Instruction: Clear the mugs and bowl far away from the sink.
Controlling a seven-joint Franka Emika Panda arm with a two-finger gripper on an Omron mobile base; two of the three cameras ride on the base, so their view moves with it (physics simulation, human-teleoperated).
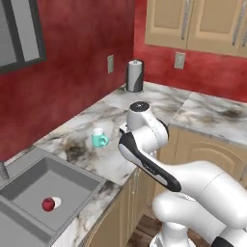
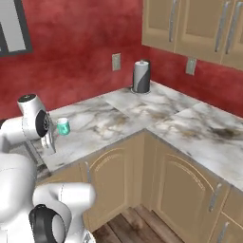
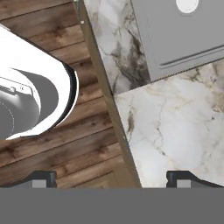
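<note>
A mint-green mug (image 1: 100, 138) (image 2: 63, 126) stands upright on the marble counter, to the right of the sink (image 1: 29, 185). In the hand view my gripper (image 3: 111, 179) is open with nothing between its fingertips (image 3: 43, 178). It looks straight down at the counter's front edge, with a corner of the sink basin (image 3: 183, 39) at the upper right. The white arm (image 1: 144, 144) is folded in front of the counter, just right of the mug. The bowl is out of view.
A red round object (image 1: 48, 204) and a small white thing (image 1: 57, 201) lie in the sink basin. A dark paper-towel roll (image 1: 135, 75) (image 2: 141, 76) stands in the far corner. Wooden floor (image 3: 65, 148) lies below the counter edge.
</note>
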